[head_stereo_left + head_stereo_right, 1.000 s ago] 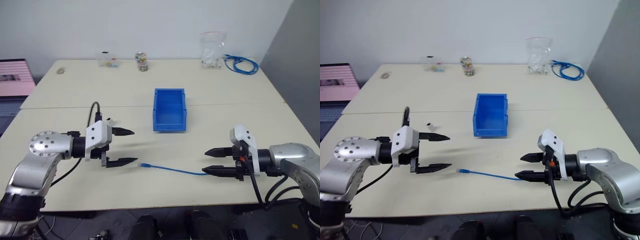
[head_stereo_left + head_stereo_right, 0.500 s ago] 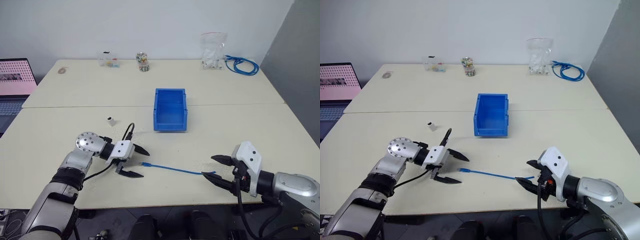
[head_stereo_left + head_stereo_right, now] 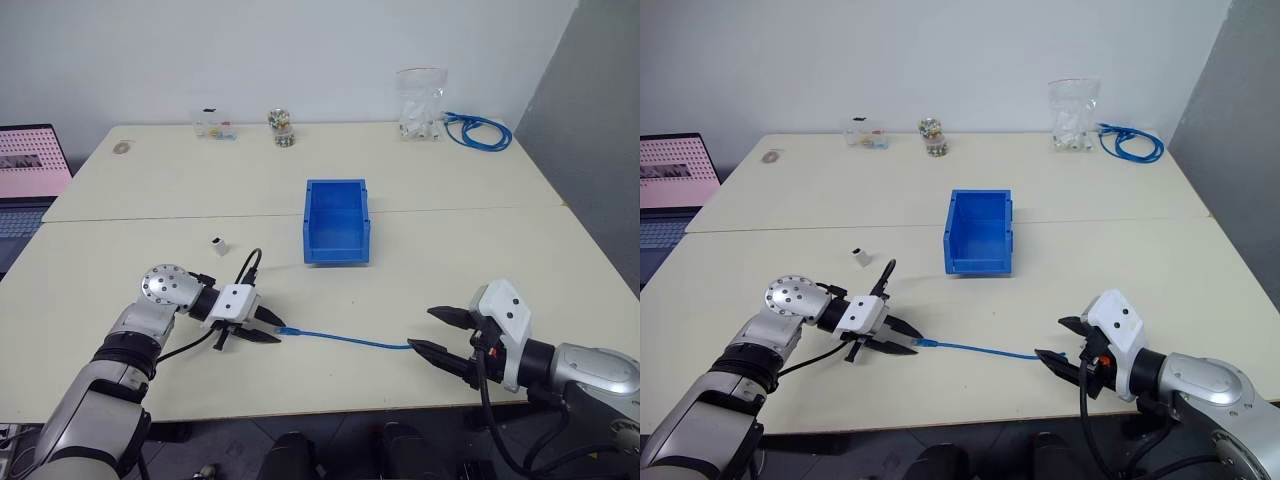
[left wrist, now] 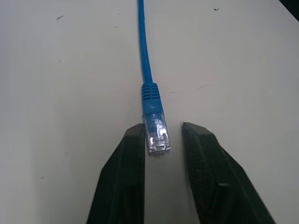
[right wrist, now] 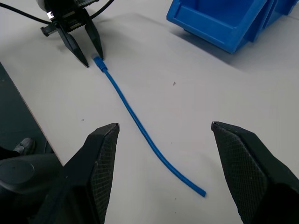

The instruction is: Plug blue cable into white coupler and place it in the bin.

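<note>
Blue cable (image 3: 345,339): flat on cream tabletop (image 3: 150,195) near its front edge. Left gripper (image 4: 162,140) narrowed around clear plug, one finger touching (grip unconfirmed). White coupler (image 3: 219,242) well apart behind; bin (image 3: 336,219) mid-table. Right gripper (image 3: 437,333) spread, empty, at cable's other end.

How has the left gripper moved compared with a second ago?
Yes. The left gripper came down and closer to the blue cable, its fingers now flanking the plug.
</note>
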`<state>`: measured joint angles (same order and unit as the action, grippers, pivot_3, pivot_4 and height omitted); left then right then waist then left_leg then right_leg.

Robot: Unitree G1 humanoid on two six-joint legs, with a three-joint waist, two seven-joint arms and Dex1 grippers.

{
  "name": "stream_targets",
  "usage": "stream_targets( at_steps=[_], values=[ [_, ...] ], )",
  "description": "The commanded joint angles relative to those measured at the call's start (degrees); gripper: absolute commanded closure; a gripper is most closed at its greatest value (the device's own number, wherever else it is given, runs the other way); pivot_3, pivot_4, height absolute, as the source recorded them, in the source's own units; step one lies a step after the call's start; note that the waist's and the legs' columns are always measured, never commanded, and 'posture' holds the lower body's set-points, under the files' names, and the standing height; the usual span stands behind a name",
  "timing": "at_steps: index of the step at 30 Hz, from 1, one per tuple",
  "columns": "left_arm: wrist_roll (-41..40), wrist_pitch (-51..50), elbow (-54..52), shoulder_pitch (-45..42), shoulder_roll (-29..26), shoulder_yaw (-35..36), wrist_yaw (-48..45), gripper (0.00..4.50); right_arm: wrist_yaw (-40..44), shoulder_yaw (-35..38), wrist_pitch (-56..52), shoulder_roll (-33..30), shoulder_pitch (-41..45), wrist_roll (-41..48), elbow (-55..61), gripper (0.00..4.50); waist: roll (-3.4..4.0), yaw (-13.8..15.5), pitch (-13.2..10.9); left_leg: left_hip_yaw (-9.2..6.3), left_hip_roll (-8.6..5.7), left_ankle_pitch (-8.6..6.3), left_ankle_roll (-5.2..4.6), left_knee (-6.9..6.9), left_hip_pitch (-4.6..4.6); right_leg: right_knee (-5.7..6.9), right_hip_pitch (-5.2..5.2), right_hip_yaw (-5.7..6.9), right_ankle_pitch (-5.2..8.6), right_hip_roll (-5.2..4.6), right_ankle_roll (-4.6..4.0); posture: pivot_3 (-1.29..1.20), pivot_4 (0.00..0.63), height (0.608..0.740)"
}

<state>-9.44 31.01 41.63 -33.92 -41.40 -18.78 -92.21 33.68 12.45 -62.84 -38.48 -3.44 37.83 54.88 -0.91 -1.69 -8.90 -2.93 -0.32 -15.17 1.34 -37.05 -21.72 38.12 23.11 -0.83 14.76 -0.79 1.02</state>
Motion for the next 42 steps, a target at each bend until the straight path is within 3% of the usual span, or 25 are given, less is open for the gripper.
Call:
stream_targets(
  at_steps=[1, 5, 7, 9, 13, 16, 24, 34, 37, 42],
  values=[
    [2.51, -0.82, 0.55, 2.45, -2.99, -2.36, -0.29, 4.2, -0.21, 1.16, 1.19, -1.47, 0.74, 1.38, 0.12, 1.16, 0.0, -0.06, 0.02, 0.0, 0.01, 0.0, 0.0, 0.0, 0.0, 0.0, 0.0, 0.0, 0.0, 0.0, 0.0, 0.0, 0.15, 0.74],
    [2.72, -6.04, -0.27, 2.19, -1.4, 0.24, 2.71, 4.25, -1.96, 2.02, 1.12, 1.43, 3.74, 5.35, -1.24, 1.16, 0.03, -0.32, 0.03, 0.03, 0.06, 0.0, 0.0, 0.03, 0.06, 0.02, 0.0, -0.01, 0.0, 0.08, 0.0, 0.0, 0.15, 0.74],
    [-4.17, -32.44, -11.01, 1.77, 0.6, 2.33, 8.35, 4.25, -4.8, 5.55, -1.74, 5.0, 5.71, 14.79, -3.08, 1.16, 0.01, -0.19, 0.0, 0.01, 0.07, 0.0, 0.0, 0.03, 0.05, 0.02, 0.0, -0.01, 0.0, 0.08, -0.01, 0.0, 0.15, 0.74],
    [-19.55, -66.67, -25.3, -0.21, 2.39, 6.11, 16.04, 4.25, -10.55, 8.52, -2.13, 5.9, 5.9, 31.65, -7.12, 1.16, -0.1, 0.2, -0.09, -0.07, 0.04, 0.0, 0.0, -0.02, -0.06, 0.01, 0.02, -0.01, 0.0, 0.07, 0.0, 0.0, 0.15, 0.74],
    [-43.01, -98.54, -43.07, -0.42, 6.38, 17.25, 28.83, 4.25, -20.21, 6.33, 1.62, 1.24, 3.59, 55.34, -12.65, 1.16, -0.58, 0.36, -0.43, -0.38, -0.01, 0.0, 0.0, -0.27, -0.56, -0.12, 0.09, 0.2, -0.02, -0.33, 0.06, 0.0, 0.15, 0.74],
    [-59.12, -111.47, -47.04, -0.86, 10.99, 26.33, 39.18, 4.25, -23.0, 1.47, 2.92, -1.69, 3.42, 62.95, -15.16, 1.16, -0.57, -0.08, -0.46, -0.31, -0.04, -0.1, -0.12, -0.5, -0.69, -0.11, 0.1, 0.19, 0.02, -0.48, 0.21, 0.0, 0.15, 0.74],
    [-76.12, -116.49, -53.97, 7.64, 12.06, 29.78, 53.49, 4.25, -31.09, -9.45, 9.35, 1.33, 13.37, 71.66, -22.17, 1.16, -0.51, -1.0, -0.54, -0.36, -0.03, -0.12, -0.18, -0.38, -0.19, 0.11, 0.05, -0.12, 0.04, -0.25, 0.21, 0.0, 0.15, 0.74],
    [-85.28, -111.93, -54.59, 9.81, 10.12, 27.05, 61.91, 4.25, -31.21, -13.77, 10.63, -0.07, 15.96, 72.91, -22.08, 1.16, -0.52, 0.28, -0.55, -0.24, -0.17, -0.13, -0.17, -0.5, -0.4, -0.09, 0.06, -0.18, 0.03, -0.38, 0.21, 0.0, 0.15, 0.74],
    [-86.94, -111.18, -54.78, 10.02, 9.13, 25.93, 62.46, 4.25, -31.84, -14.06, 11.68, 0.28, 16.3, 72.92, -22.51, 1.58, -0.52, 0.19, -0.54, -0.26, -0.14, -0.13, -0.17, -0.49, -0.39, -0.08, 0.06, -0.17, 0.03, -0.37, 0.21, 0.0, 0.15, 0.74],
    [-87.74, -109.72, -54.52, 9.7, 8.04, 24.62, 62.48, 4.25, -32.26, -13.72, 12.78, -0.2, 15.76, 73.02, -22.13, 2.87, -0.51, 0.18, -0.55, -0.25, -0.14, -0.13, -0.17, -0.49, -0.39, -0.07, 0.07, -0.17, 0.03, -0.36, 0.21, 0.0, 0.15, 0.74]
  ],
)
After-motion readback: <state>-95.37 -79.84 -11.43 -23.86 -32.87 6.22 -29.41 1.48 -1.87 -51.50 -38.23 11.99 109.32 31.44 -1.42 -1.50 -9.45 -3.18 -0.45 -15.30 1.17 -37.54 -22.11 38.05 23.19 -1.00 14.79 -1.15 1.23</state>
